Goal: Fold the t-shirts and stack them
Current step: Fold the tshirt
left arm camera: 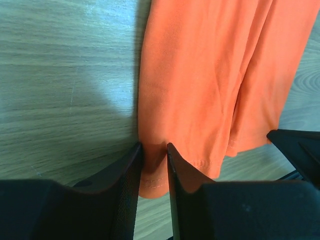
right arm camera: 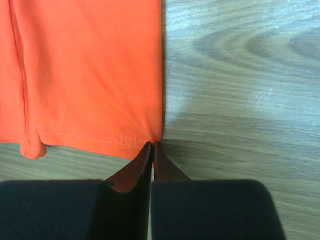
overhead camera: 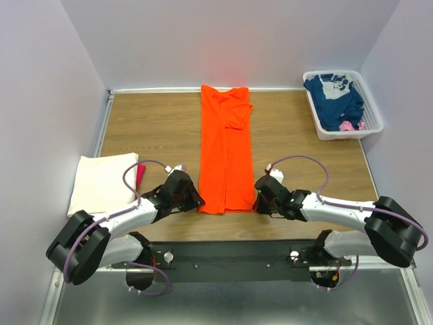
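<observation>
The bright orange t-shirt (overhead camera: 225,149) lies folded into a long strip down the middle of the table. My left gripper (overhead camera: 196,202) is at its near left corner. In the left wrist view the jaws (left arm camera: 154,146) stand narrowly apart with the orange hem (left arm camera: 210,75) between them, not yet pinched. My right gripper (overhead camera: 258,202) is at the near right corner. In the right wrist view it (right arm camera: 152,145) is shut on the tip of the hem corner of the shirt (right arm camera: 90,70). A folded cream-white shirt (overhead camera: 101,184) lies at the left, with a magenta-pink edge (overhead camera: 141,175) showing beside it.
A white slotted basket (overhead camera: 348,134) stands at the back right, holding the navy blue shirt with white print (overhead camera: 335,98) and a bit of pink cloth (overhead camera: 346,126). Bare wooden table (overhead camera: 149,122) lies on both sides of the orange strip. Walls close in the table's sides and back.
</observation>
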Controlling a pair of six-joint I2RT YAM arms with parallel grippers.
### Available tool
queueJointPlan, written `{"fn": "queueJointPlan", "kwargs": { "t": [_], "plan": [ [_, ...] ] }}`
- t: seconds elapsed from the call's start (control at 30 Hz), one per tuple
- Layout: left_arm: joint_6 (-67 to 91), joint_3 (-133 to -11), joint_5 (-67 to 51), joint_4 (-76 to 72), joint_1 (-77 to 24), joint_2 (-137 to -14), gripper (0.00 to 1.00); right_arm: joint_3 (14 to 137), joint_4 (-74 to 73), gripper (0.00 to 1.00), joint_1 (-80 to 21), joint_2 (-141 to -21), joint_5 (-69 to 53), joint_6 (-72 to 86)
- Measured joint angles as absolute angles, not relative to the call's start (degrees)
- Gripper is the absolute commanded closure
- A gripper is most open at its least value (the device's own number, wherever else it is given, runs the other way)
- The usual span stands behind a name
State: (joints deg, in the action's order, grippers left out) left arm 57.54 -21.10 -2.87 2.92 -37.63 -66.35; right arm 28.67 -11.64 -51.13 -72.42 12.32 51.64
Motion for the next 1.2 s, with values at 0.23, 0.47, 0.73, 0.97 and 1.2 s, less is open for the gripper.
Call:
{"fn": "queueJointPlan", "kwargs": {
  "t": [0.23,0.47,0.73,0.97,1.2],
  "plan": [
    [56.80,-23.57,-3.90,8.29,-37.91,-66.54,0.57,27.94,-12.56,0.91,-51.13,-70.98,11.77,51.70],
    [56.36,-27.57,-3.86,14.37,-38.00,-69.06,0.58,27.94,-13.45,0.90,-51.13,-70.57,11.73,51.68],
    [56.40,-28.38,-3.92,16.80,-38.02,-69.47,0.63,28.14,-14.28,0.89,-51.13,-70.43,11.70,51.46],
    [56.12,-28.38,-4.78,16.88,-38.54,-70.00,0.71,28.95,-15.88,0.89,-50.87,-70.61,11.62,50.78],
    [55.70,-27.62,-6.85,14.22,-39.77,-70.94,0.87,29.76,-16.84,0.90,-50.87,-70.98,11.35,50.46]
  ]
}}
